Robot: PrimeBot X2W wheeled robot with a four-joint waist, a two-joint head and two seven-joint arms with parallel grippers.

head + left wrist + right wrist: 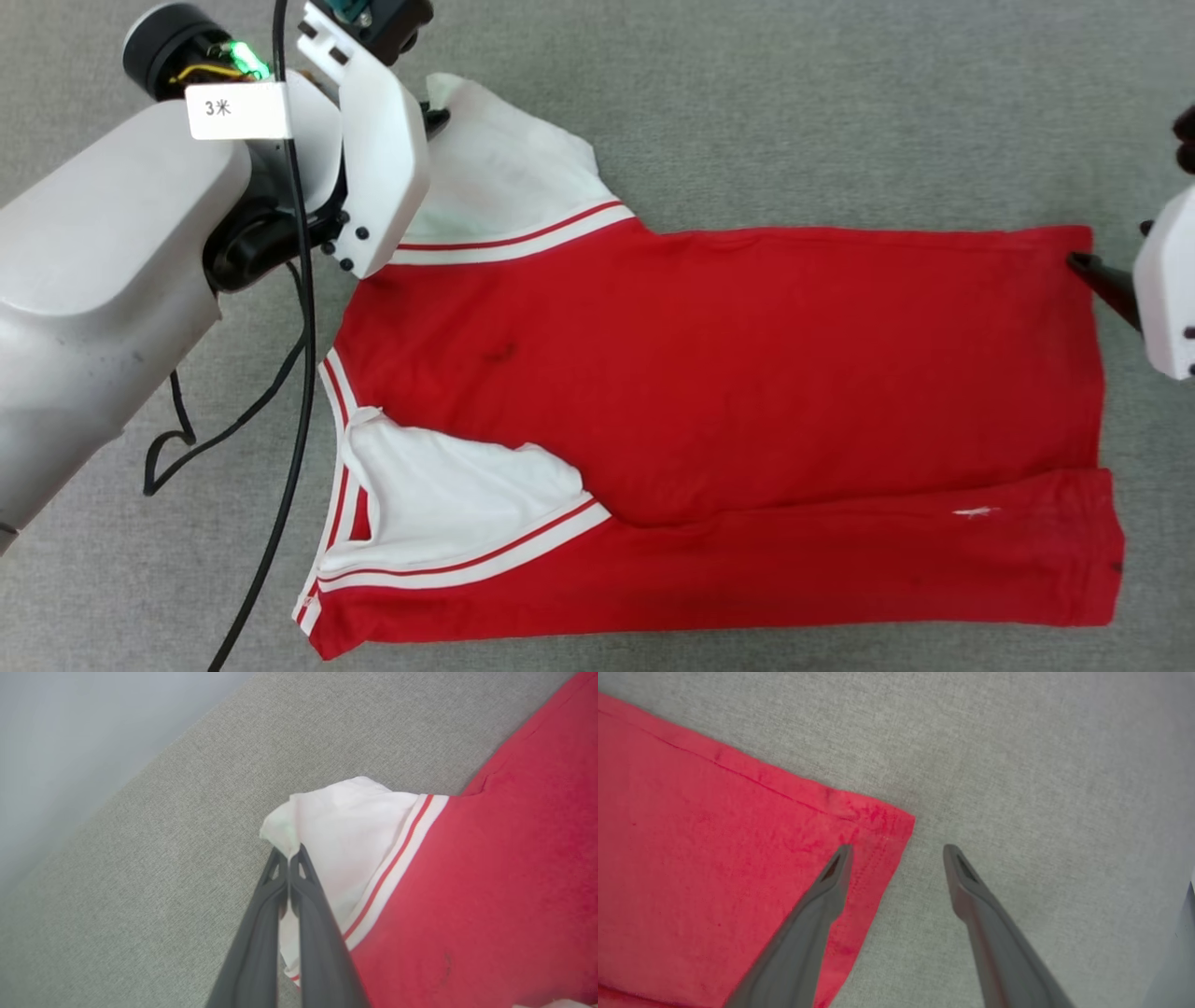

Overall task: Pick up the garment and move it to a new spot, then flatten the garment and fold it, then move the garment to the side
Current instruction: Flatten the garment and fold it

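Observation:
The garment (728,373), a red shirt with white striped-trim sleeves, lies flat on the grey cloth surface, its near side folded over onto the body. My left gripper (289,851) is shut on the tip of the far white sleeve (336,821), which puckers up at the fingertips. My right gripper (896,848) stands open at the garment's far hem corner (887,821); one finger (831,882) hovers over the red fabric, the other (966,882) over bare surface. In the head view the right gripper (1088,266) shows one dark fingertip at that corner.
A grey woven surface (840,112) lies under everything. Black cables (289,373) hang from my left arm and run down beside the garment's collar end. A pale wall or edge (70,742) borders the surface beyond the left gripper.

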